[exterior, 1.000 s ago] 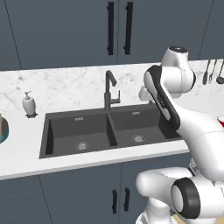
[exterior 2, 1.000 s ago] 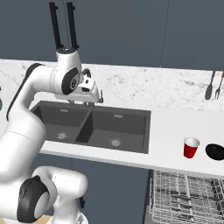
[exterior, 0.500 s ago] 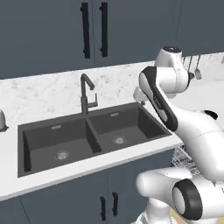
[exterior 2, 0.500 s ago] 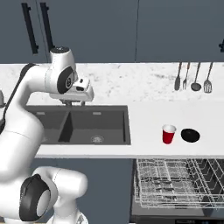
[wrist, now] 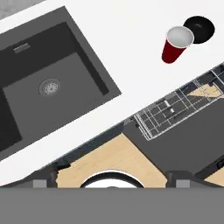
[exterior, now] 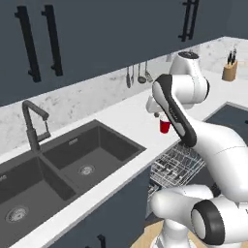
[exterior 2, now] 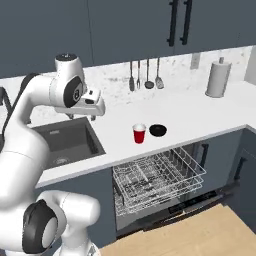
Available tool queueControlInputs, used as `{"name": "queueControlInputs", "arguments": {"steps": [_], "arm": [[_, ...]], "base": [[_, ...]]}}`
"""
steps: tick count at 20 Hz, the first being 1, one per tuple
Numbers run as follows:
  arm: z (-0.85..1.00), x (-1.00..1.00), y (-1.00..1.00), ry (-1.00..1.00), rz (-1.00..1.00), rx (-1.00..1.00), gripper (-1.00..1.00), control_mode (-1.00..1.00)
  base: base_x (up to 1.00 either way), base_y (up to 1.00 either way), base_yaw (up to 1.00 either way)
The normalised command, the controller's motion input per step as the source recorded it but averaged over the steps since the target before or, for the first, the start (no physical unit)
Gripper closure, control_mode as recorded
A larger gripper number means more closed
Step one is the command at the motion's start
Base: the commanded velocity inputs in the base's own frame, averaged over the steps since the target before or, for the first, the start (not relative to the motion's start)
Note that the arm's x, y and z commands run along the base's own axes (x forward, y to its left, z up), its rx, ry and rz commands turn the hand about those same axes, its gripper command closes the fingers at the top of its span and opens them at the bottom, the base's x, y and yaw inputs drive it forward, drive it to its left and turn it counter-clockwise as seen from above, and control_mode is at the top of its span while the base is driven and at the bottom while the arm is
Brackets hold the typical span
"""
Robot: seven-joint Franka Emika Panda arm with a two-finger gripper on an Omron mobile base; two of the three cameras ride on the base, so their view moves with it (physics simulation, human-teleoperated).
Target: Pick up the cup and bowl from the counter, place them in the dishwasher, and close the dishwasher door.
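We see the cup [exterior 2: 139, 133] upright on the counter [exterior 2: 190, 115], with the bowl [exterior 2: 158, 130] just beside it at its 3 o'clock, and we read no writing on either. The gripper [exterior 2: 80, 116] hangs above the sink's [exterior 2: 70, 142] edge, well apart at the cup's 9 o'clock; we cannot tell how its jaws stand. Below, the dishwasher [exterior 2: 165, 200] is open with its rack [exterior 2: 157, 178] pulled out.

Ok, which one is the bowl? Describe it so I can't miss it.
Start at the pulled-out dishwasher rack and look at the white counter just above it. Two small things stand there side by side: the bowl is the low, round, black one, right beside the taller red cup.
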Motion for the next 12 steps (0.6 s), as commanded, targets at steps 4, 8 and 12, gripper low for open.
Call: {"name": "queueControlInputs", "arguments": {"steps": [4, 8, 12], "arm": [[0.00, 0.00, 0.00, 0.00, 0.00, 0.00, -1.00, 1.00], [0.00, 0.00, 0.00, 0.00, 0.00, 0.00, -1.00, 1.00], [0.00, 0.00, 0.00, 0.00, 0.00, 0.00, -1.00, 1.00]], "base": [[0.19, 0.49, -0.62], [0.25, 0.53, -0.56], [0.24, 0.45, -0.47]]}}
